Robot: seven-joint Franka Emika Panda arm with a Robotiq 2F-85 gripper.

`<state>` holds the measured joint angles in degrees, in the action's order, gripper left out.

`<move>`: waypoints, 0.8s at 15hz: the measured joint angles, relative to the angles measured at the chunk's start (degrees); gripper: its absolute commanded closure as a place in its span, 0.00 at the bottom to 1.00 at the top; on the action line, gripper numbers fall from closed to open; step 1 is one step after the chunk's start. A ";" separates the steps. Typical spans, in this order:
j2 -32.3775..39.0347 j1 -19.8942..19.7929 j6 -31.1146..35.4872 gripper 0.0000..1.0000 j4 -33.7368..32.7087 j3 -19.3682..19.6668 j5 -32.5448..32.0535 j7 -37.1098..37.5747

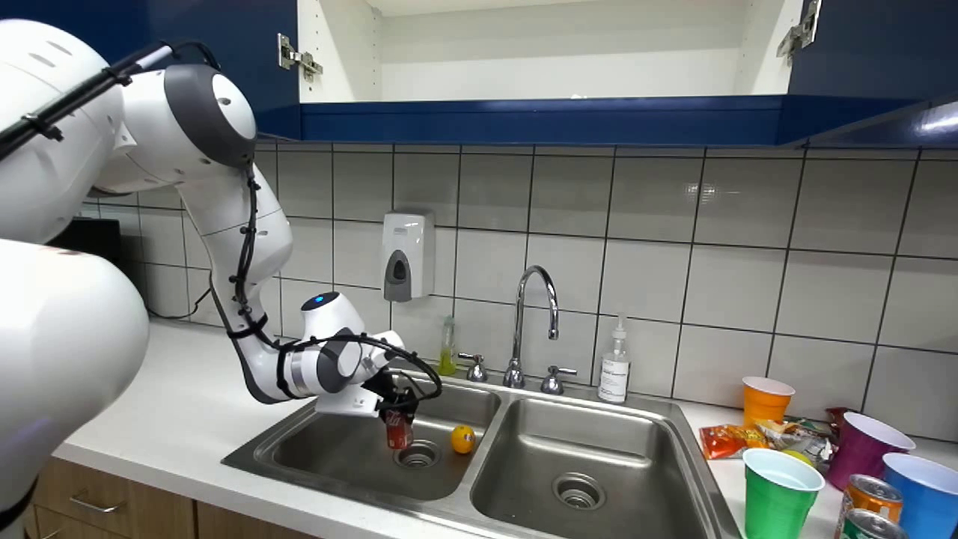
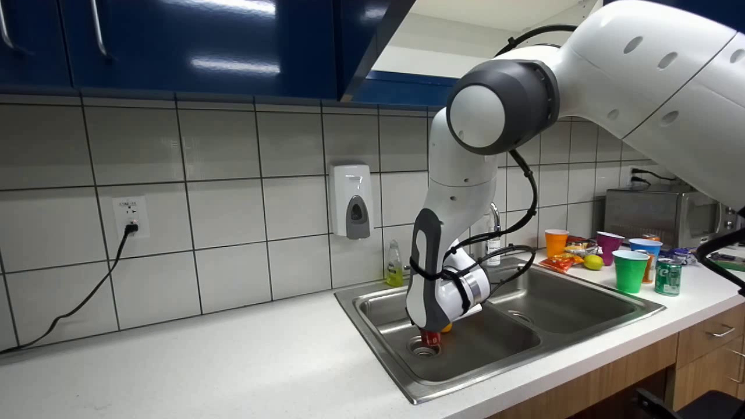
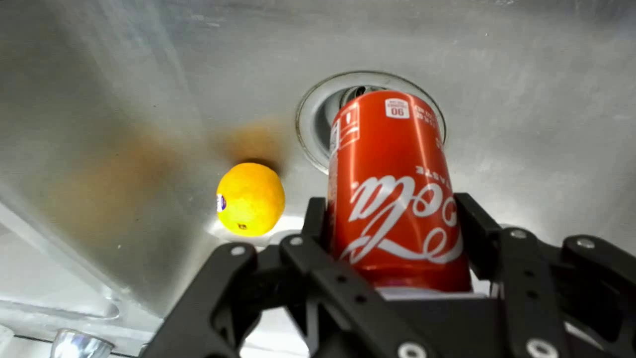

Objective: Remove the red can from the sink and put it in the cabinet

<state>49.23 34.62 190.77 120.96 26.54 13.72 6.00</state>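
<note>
We find the gripper (image 3: 391,219) clamped on the red can (image 3: 392,149), which reaches down from it into the sink (image 1: 629,479), long axis nearly upright. The cabinet (image 1: 539,121) is above the sink, so we would lift along this axis.

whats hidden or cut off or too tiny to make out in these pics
Red can: in an exterior view, upper part hidden by the arm.
Drain: in the wrist view, partly blocked by the red can.
Cabinet: in an exterior view, top cut off by the picture edge; inside floor hidden by its blue front rail.
Faucet: in an exterior view, mostly behind the arm.
Pump bottle: in an exterior view, most label print too small to read.
</note>
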 measured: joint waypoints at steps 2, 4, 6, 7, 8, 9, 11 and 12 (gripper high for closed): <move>-1.69 0.00 -0.78 0.60 0.92 0.50 -0.70 -0.63; -3.38 0.00 -1.56 0.60 1.74 0.97 -1.67 -1.07; -4.96 -0.01 -2.37 0.60 2.41 1.37 -3.02 -1.50; -5.76 -0.06 -2.69 0.60 2.73 1.50 -3.71 -1.72; -6.56 -0.07 -2.99 0.60 3.05 1.69 -4.48 -1.77; -7.42 -0.18 -3.26 0.60 3.41 1.75 -5.26 -1.90; -9.13 -0.30 -4.02 0.60 4.03 1.96 -6.68 -2.43; -10.02 -0.32 -4.51 0.60 4.36 2.08 -7.39 -2.62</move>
<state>39.20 34.30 186.26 125.32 28.62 6.33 3.37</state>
